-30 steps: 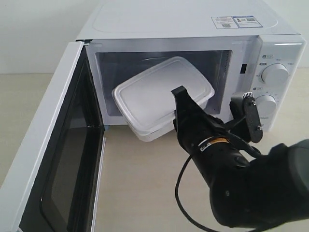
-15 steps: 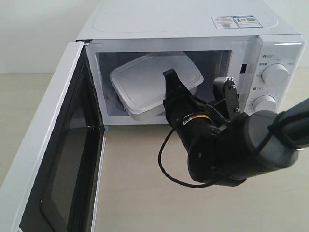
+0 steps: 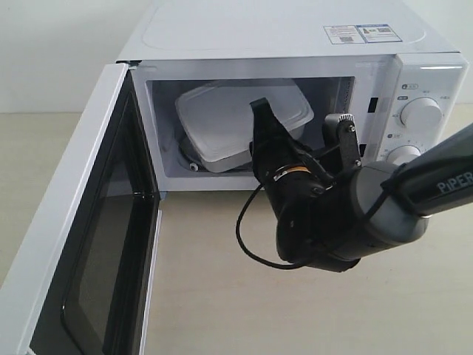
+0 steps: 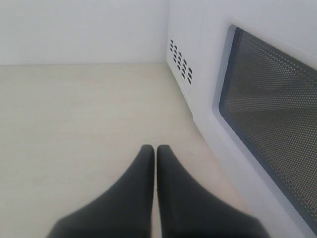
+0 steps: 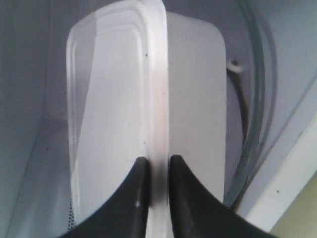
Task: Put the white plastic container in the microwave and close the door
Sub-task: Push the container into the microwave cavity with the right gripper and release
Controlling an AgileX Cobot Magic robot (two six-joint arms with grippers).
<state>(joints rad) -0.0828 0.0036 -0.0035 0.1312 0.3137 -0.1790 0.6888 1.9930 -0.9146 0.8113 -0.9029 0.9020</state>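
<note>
The white microwave [image 3: 281, 29] stands with its door [image 3: 81, 244] swung wide to the left. The white plastic container [image 3: 222, 122] is inside the cavity, tilted with its lid facing the opening. My right gripper [image 3: 260, 118] reaches into the cavity at the container's right end. In the right wrist view this gripper [image 5: 156, 163] is shut on the rim of the container [image 5: 114, 99], one finger on each side. My left gripper [image 4: 156, 148] is shut and empty above the table, beside the outer face of the door [image 4: 267, 109]. It is out of the exterior view.
Two round dials [image 3: 420, 112] sit on the microwave's right panel, just behind the right arm. The glass turntable [image 5: 252, 99] lies under the container. The vented left side of the microwave [image 4: 181, 59] faces the left gripper across beige tabletop [image 4: 74, 114].
The right gripper has carried the container from the cavity's mouth deeper into the microwave, up and to the left. The door stays wide open.
</note>
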